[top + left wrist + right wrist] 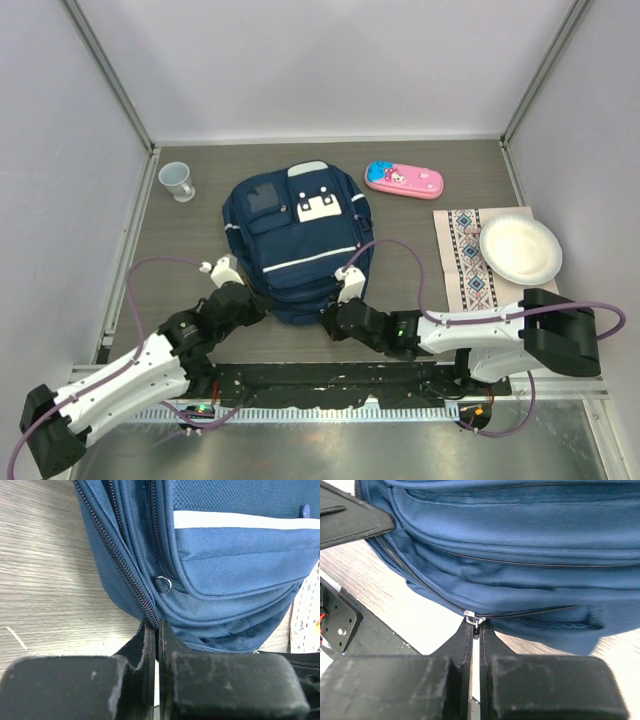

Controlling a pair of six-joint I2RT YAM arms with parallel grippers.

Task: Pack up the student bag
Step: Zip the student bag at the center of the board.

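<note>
The student bag (300,235), a navy backpack with white stripe trim, lies flat mid-table with its front pockets up. My left gripper (258,303) is at its near left edge. In the left wrist view this gripper (156,629) is shut on the zipper track (125,570) at the edge of the bag (225,570). A small metal ring pull (163,584) hangs free just above. My right gripper (330,318) is at the bag's near right edge. In the right wrist view it (476,630) is shut on a silver zipper pull (475,618) of the bag (520,545).
A pale cup (177,181) stands at the far left. A pink pencil case (403,180) lies beyond the bag on the right. A patterned placemat (462,262) with a white plate (520,250) on it is at the right. Walls enclose the table.
</note>
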